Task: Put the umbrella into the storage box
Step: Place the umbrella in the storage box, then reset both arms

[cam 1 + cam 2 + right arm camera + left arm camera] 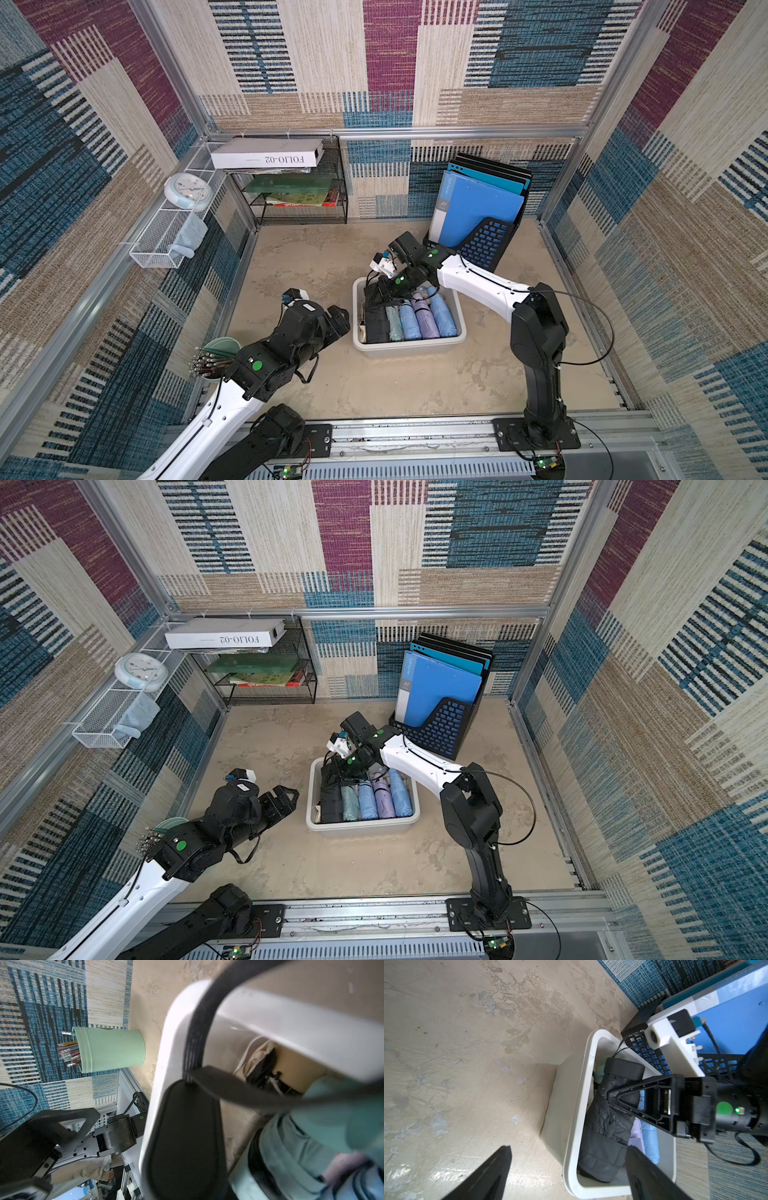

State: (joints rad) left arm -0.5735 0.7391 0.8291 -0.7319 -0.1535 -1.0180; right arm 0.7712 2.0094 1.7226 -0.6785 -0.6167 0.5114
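The off-white storage box (409, 350) sits mid-table, seen in both top views. A black folded umbrella (376, 324) lies along its left side. My right gripper (376, 291) reaches down into the far end of the box and is opening around this umbrella just below its handle (624, 1069). The right wrist view is filled by that handle (185, 1136) and its strap (195, 1032). One right finger (633, 1097) lies against the umbrella's fabric. My left gripper (569, 1151) hangs open and empty beside the box's left wall (556, 1118).
Several other folded umbrellas, teal (392, 322), blue (409, 320) and purple (426, 318), fill the box. A black lattice file holder (486, 245) with blue folders stands right behind it. A green pencil cup (224, 347) is under the left arm; a wire shelf (299, 195) is at the back.
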